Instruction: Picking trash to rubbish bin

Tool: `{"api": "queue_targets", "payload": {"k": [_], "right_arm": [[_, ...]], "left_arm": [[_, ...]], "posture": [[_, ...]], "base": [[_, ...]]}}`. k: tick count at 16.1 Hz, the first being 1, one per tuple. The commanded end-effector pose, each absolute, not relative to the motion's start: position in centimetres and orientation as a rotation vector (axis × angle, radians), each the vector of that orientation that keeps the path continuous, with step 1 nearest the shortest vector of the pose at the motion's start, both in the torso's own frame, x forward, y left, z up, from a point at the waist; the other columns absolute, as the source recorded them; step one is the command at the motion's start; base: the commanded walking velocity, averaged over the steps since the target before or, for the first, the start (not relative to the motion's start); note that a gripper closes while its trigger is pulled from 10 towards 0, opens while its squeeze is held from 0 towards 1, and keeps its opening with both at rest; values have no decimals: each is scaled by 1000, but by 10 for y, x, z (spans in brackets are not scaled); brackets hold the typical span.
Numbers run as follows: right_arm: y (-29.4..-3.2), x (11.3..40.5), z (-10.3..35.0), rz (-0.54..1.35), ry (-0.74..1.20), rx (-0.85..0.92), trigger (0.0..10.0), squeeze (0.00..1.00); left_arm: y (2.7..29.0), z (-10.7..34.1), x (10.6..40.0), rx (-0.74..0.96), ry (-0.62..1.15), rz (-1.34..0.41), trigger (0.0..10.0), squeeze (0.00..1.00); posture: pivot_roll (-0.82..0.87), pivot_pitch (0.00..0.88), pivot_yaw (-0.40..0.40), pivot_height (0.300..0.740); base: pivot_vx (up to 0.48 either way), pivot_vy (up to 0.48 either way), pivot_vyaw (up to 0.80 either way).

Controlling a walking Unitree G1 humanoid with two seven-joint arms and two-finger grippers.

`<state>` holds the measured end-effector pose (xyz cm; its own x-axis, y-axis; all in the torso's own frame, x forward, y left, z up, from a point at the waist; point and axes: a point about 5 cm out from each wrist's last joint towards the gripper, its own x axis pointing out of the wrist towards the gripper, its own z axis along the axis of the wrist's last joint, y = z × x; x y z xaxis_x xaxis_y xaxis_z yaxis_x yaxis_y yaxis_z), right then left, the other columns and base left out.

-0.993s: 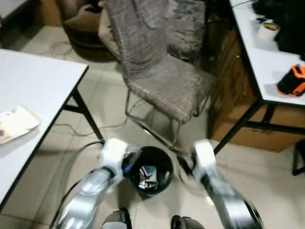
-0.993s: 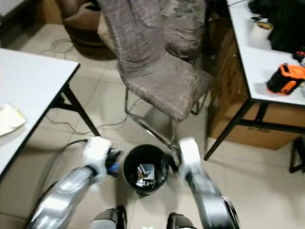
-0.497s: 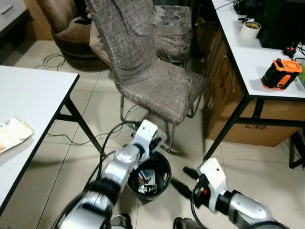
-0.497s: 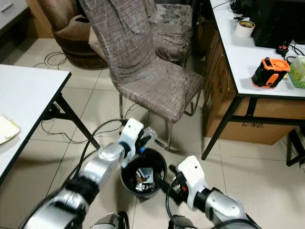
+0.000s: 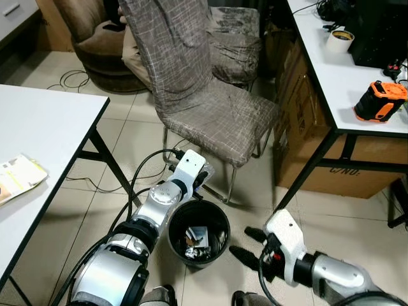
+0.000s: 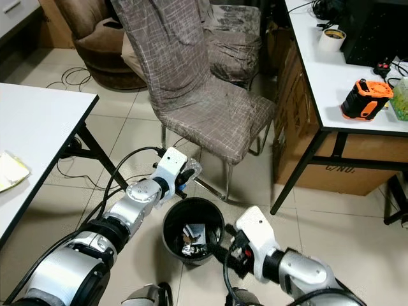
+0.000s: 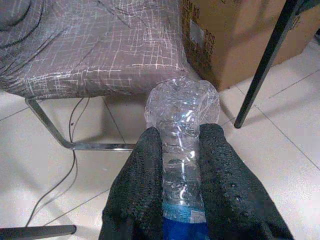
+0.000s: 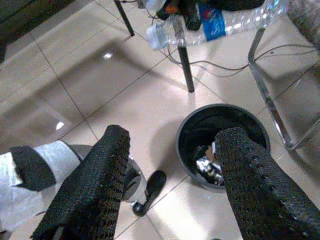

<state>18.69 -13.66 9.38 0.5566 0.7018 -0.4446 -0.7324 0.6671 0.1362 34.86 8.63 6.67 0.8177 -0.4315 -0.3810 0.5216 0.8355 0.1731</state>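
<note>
Now I have the bottle up near the bin, not yet over it.

My left tool [image 7: 181, 165] is clamped on the crushed plastic bottle [image 7: 182, 125], held beside the far rim of the black bin [image 5: 220, 213], in front of the chair [image 5: 217, 115]. My right tool [image 8: 172, 187] hangs open by the bin's other side. If I let go here, the bottle could land on the floor or bounce off the rim.

Dark printing on the brown cardboard box [image 5: 317, 162] under the white table, reading 'C/NO.' ('PCS' in the left wrist view); no other legible text
</note>
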Motion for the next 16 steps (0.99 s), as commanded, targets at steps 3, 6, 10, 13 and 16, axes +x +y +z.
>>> {"api": "queue_targets", "payload": {"k": [3, 6, 10, 13, 16], "right_arm": [[-134, 186, 97, 860, 507, -65, 10000, 0], [-131, 186, 97, 865, 515, -74, 10000, 0], [-129, 190, 99, 870, 512, -64, 10000, 0], [-129, 192, 100, 872, 512, -70, 10000, 0], [-130, 194, 95, 828, 509, -87, 10000, 0]], "left_arm": [[82, 81, 358, 228, 281, -502, 10000, 1000], [80, 82, 358, 212, 281, -518, 10000, 1000], [77, 82, 358, 183, 280, -526, 10000, 1000], [78, 78, 355, 150, 288, -531, 10000, 1000], [89, 71, 348, 101, 264, -521, 10000, 0]], "posture": [[-191, 142, 22, 740], [-190, 139, 18, 740], [-190, 138, 15, 740], [-177, 134, 3, 740], [-149, 120, 5, 740]], "base": [[0, 0, 0], [0, 0, 0], [0, 0, 0], [0, 0, 0], [0, 0, 0]]}}
